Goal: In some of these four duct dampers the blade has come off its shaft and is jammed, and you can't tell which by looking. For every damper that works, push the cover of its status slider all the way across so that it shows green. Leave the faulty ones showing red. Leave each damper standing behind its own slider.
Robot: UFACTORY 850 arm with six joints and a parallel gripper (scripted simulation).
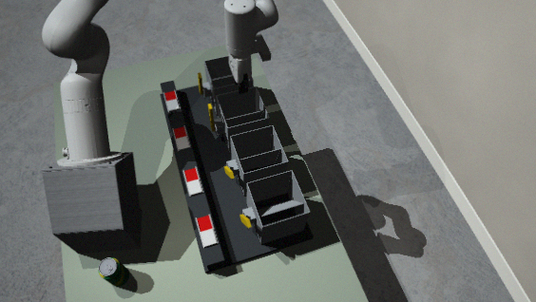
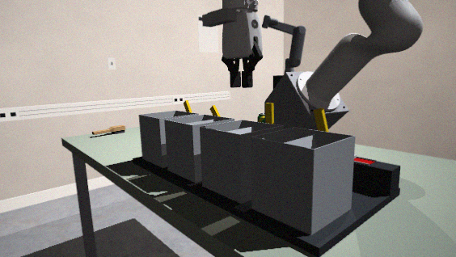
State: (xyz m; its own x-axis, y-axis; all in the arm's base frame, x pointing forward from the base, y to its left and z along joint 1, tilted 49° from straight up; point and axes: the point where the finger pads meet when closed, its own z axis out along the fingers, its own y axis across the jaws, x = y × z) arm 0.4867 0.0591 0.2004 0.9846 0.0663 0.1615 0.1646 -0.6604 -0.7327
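Observation:
Four grey open-topped duct dampers stand in a row on a black board (image 1: 220, 201) (image 2: 364, 204): the far one (image 1: 220, 70) (image 2: 154, 137), the second (image 1: 239, 108) (image 2: 182, 147), the third (image 1: 258, 148) (image 2: 226, 162) and the near one (image 1: 277, 205) (image 2: 303, 182). Each has a yellow lever on its side, such as the nearest one (image 1: 245, 220) (image 2: 321, 120). All four status sliders (image 1: 170, 95) (image 1: 180, 132) (image 1: 191, 175) (image 1: 204, 222) show red, with their covers beside the red. My gripper (image 1: 243, 85) (image 2: 241, 82) hangs well above the far dampers, fingers close together and empty.
A green can (image 1: 113, 272) (image 2: 262, 117) stands near the table's front corner. A wooden brush (image 2: 108, 130) lies at the far end of the green table (image 1: 295, 280) (image 2: 109, 147). The robot's base block (image 1: 90, 195) stands beside the slider rail.

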